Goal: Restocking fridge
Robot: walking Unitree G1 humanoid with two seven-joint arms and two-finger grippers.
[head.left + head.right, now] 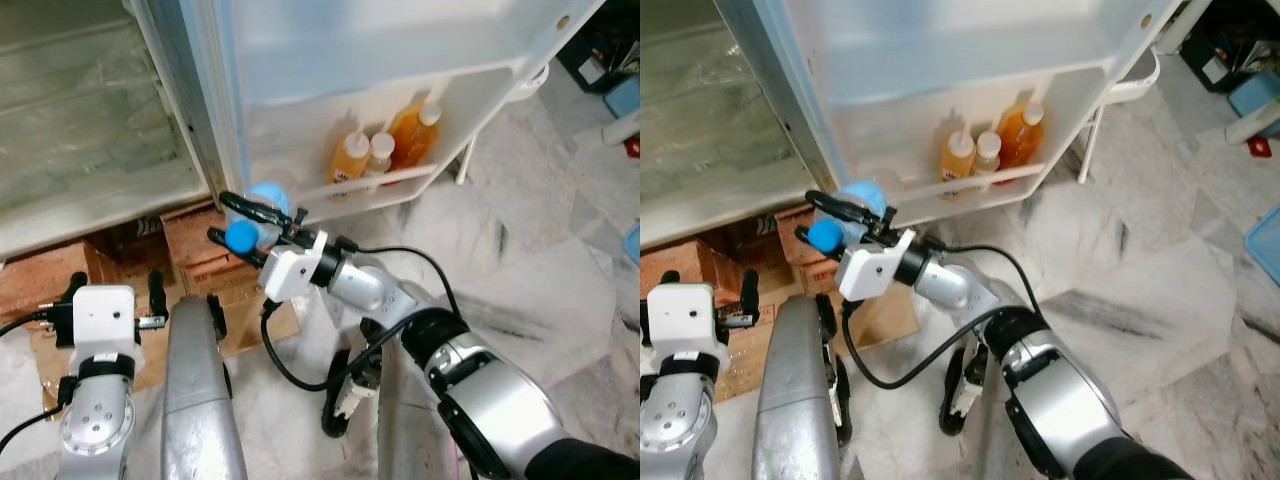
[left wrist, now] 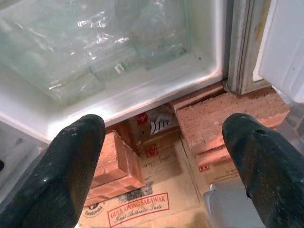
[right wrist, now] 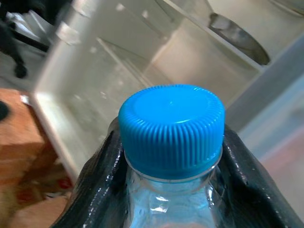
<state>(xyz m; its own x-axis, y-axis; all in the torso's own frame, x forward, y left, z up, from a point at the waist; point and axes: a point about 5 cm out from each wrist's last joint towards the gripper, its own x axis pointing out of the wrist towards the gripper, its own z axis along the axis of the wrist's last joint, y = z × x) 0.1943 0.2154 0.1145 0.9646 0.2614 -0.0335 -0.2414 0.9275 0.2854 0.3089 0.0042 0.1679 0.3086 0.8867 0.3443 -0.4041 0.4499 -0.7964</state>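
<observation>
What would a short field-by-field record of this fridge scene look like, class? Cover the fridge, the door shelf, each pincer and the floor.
fridge: open, main compartment with clear liners
door shelf: two bottles of orange liquid and a whitish one, standing together
right pincer: shut on a clear bottle with a blue cap, held near the lower edge of the door
left pincer: open, holding nothing, aimed at the fridge's base
floor: bricks and flattened cardboard under the fridge; marbled tiles beyond the door

Home kitchen: open fridge (image 1: pixel 90 120), marble floor (image 1: pixel 540 260).
</observation>
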